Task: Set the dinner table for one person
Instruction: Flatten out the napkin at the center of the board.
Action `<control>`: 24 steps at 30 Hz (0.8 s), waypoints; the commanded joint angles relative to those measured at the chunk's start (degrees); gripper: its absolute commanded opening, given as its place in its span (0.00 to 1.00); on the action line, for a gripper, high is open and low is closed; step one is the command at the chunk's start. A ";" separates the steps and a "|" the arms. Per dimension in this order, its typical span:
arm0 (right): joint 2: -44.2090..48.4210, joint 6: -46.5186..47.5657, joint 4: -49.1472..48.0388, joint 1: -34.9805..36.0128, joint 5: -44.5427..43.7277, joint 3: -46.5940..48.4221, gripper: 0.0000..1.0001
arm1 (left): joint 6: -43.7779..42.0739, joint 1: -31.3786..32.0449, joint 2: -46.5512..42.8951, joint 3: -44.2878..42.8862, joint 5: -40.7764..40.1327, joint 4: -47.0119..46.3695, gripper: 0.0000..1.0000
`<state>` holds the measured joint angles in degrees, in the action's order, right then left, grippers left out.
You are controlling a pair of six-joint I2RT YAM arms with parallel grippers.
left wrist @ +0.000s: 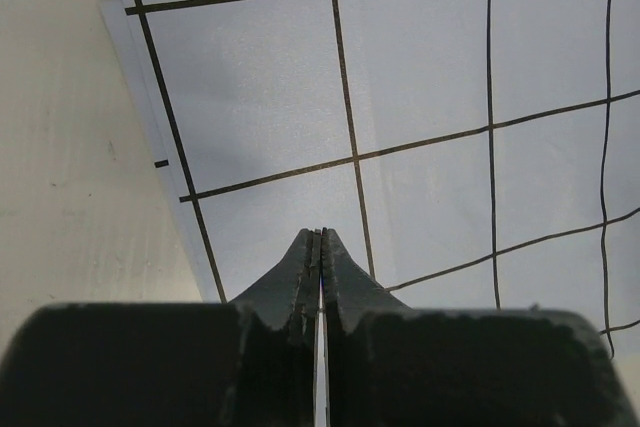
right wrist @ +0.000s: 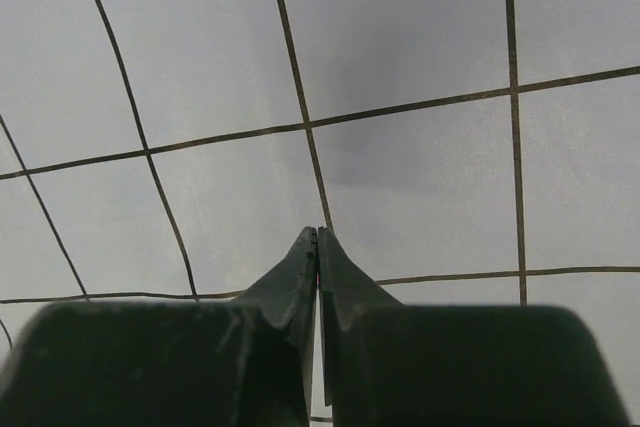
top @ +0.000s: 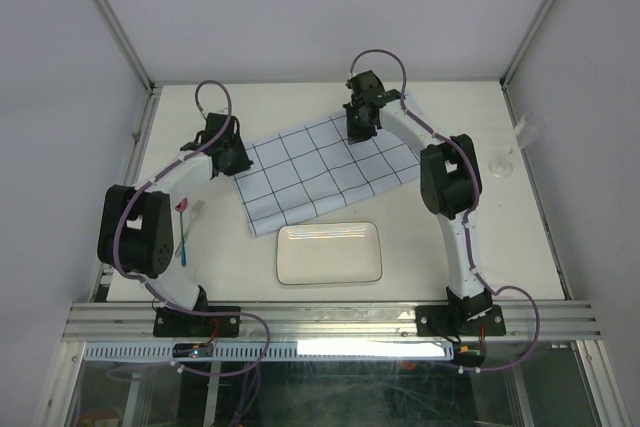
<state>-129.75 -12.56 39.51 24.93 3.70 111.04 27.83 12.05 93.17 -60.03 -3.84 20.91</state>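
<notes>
As left gripper (left wrist: pixel 320 234) is shut above cloth (left wrist: pixel 430 97), so is right gripper (right wrist: pixel 317 234).

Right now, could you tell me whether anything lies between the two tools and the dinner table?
Yes. The pale-blue grid cloth lies spread over the dinner table under both. The left tool is closed above it near its left edge, the right tool above its far side.

Robot lab test cell.
White panels (top: pixel 300 7), aluminium rails (top: pixel 330 319), and a left arm (top: pixel 135 232) and right arm (top: pixel 450 182) bolted to the table (top: pixel 240 267).
</notes>
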 commanded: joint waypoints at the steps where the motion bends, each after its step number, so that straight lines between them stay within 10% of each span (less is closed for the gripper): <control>1: 3.38 1.30 -1.52 -1.01 -2.13 -0.61 0.01 | -0.17 0.52 1.57 -1.80 2.51 -4.43 0.00; 24: -11.02 -1.31 -4.24 -15.00 -3.03 15.00 0.00 | -2.16 0.43 15.65 -8.58 2.60 -3.23 0.00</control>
<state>-140.40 -13.85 37.17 9.78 0.73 124.42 27.14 12.05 107.15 -66.32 -0.08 18.61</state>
